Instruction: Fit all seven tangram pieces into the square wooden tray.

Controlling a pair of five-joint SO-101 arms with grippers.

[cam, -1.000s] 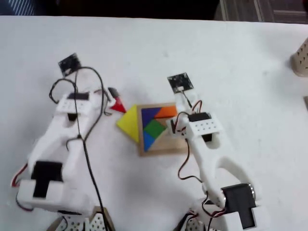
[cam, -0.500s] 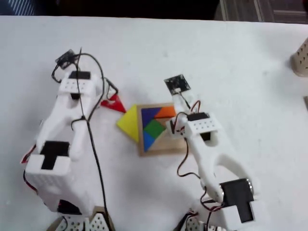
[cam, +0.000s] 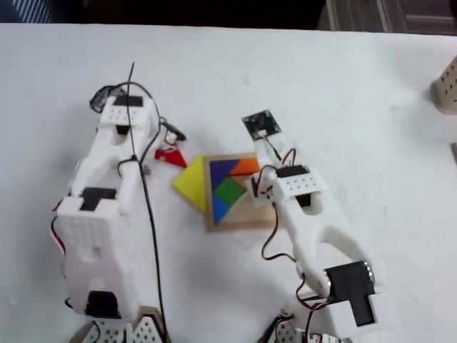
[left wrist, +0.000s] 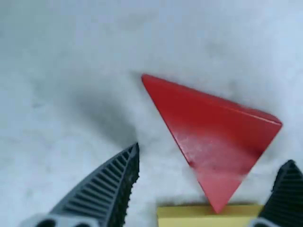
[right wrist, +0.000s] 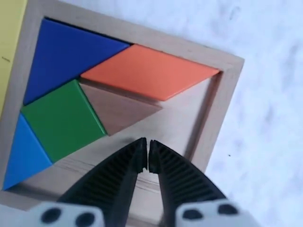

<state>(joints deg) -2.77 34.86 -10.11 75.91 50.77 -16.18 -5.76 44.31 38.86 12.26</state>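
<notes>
- Since earlier, my left arm (cam: 107, 186) stretched forward; left fingers (left wrist: 111, 182) gape wide, red triangle (left wrist: 213, 137) between them, ungripped.
- Empty, my right fingers (right wrist: 146, 153) hover shut above the tray (right wrist: 222, 99).

A white, faintly mottled matte table (cam: 343, 86) lay under me and ran out to a straight far edge toward 12 o'clock in the high view. Beyond that edge I saw a dark strip of room (cam: 214, 11). In the corner at 10 o'clock was a small patch of blue and white stripes (cam: 25, 8); I could not tell what it belonged to. Between 1 and 2 o'clock showed a grey-brown planked surface (cam: 407, 14). Between 2 and 3 o'clock a tan block dotted with rows of small holes (cam: 447, 89) stood on the table, cut off by the frame. At 3 o'clock a brown sliver of another object (cam: 454, 151) showed too little to identify.
</notes>
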